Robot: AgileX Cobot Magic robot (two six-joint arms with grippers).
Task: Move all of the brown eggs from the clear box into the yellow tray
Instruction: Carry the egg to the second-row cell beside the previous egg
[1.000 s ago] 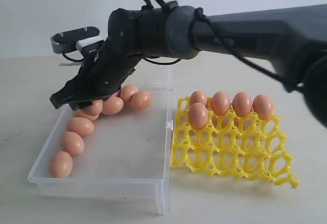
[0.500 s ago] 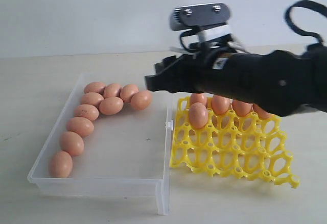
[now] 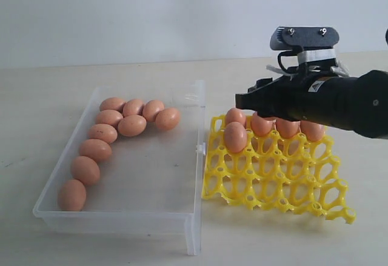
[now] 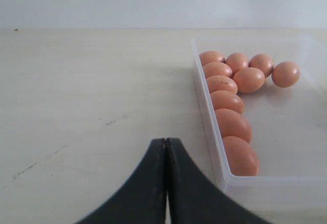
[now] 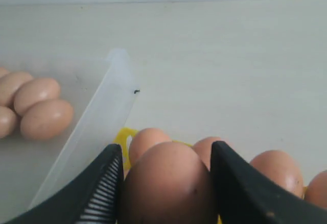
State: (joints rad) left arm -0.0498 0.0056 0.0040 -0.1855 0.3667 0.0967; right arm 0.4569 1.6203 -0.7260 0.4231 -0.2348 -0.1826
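Brown eggs [image 3: 85, 170], ten of them, lie in the clear box [image 3: 121, 220]: a row runs from the near corner along the left wall to a small cluster in the far corner. Just beside the box, on its right, stands the yellow tray [image 3: 285, 199]; one egg sits in the second row from the back and four fill the back row. Over that back row hangs the right gripper [image 5: 166, 150], its jaws clamped on a sixth egg [image 5: 166, 193]. The left gripper [image 4: 166, 145] has its jaws pressed together with nothing between them, above the table [image 4: 76, 91] near the outer wall of the box.
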